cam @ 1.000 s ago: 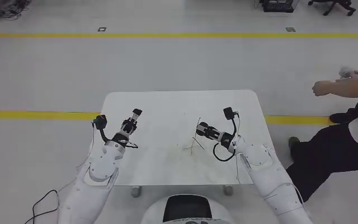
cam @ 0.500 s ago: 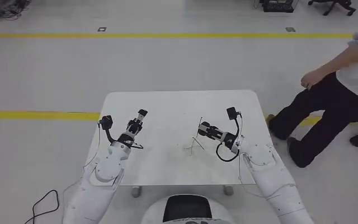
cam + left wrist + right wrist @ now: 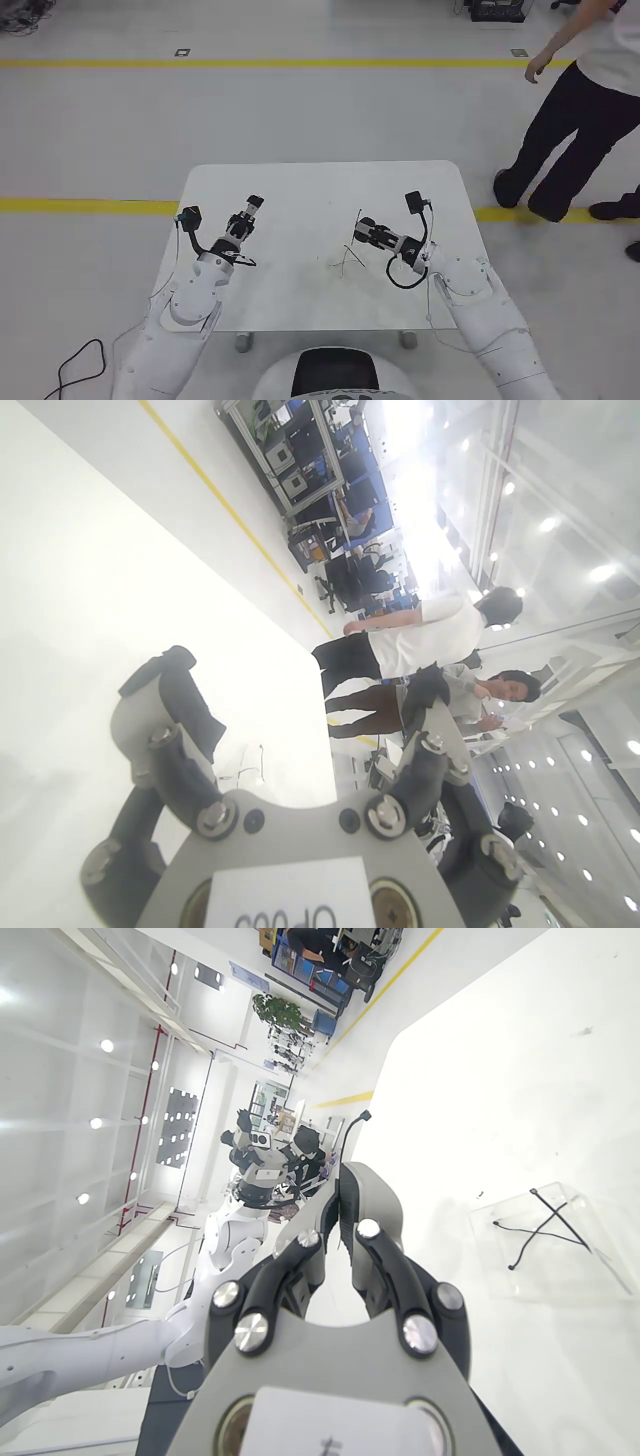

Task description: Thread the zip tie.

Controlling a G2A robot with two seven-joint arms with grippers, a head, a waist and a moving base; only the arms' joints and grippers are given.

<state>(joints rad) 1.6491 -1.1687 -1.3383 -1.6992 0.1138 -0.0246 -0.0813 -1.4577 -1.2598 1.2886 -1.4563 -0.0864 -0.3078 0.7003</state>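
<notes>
Now both arms are settling after a slight shift; right gripper (image 3: 361,229) is pinching the zip tie (image 3: 345,1134) mid-frame, left gripper (image 3: 254,201) is hanging spread, threading pending.

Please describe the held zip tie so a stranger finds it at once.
Above the white table, find the right gripper, shut. The held zip tie is the thin black strip sticking out of it; three other ties lie crossed on a clear tray.
</notes>
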